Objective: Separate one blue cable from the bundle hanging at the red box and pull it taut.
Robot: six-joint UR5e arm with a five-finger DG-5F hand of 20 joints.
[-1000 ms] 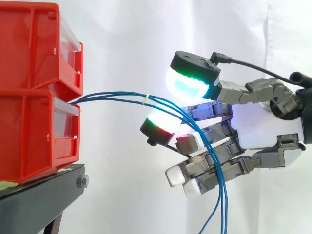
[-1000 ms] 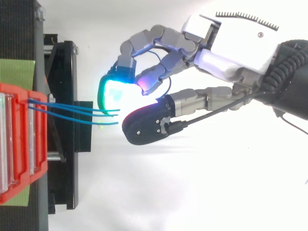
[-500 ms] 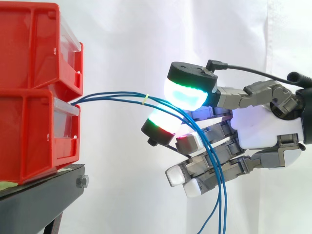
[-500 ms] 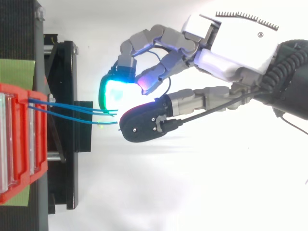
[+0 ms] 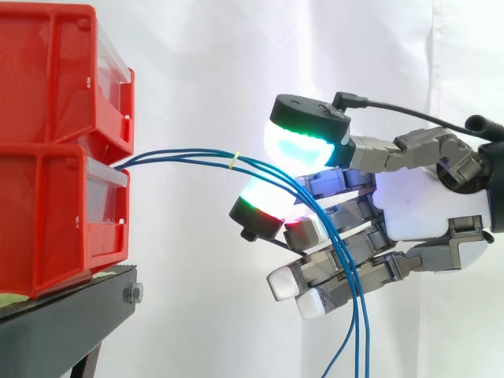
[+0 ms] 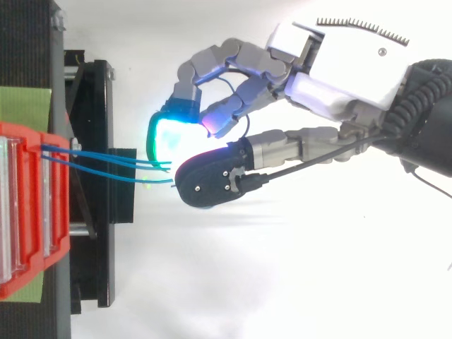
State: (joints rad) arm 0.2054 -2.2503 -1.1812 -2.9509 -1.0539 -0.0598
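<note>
White curtain (image 5: 205, 63) forms the backdrop. Two red bins (image 5: 47, 220) are stacked one on the other on a black stand (image 5: 71, 315) at the left of the side view. The blue cables (image 5: 181, 155) emerge at the front of the bins where the upper one meets the lower, run together to the right in a shallow arc, and are tied by a yellow band (image 5: 234, 161) near the top of that arc. Past the band they fan out slightly and fall across the front of my robot hand (image 5: 413, 209), hanging slack. The robot hand comes in from the right with its fingers spread and loosely bent, clamped on nothing. Its cyan-and-green thumb pad (image 5: 303, 146) sits just above the cables and a green-and-red finger pad (image 5: 260, 197) just below them, with a narrow gap between the two. The cables run through that gap; I cannot tell whether either pad touches them. One cable stands apart from the bundle low down.
</note>
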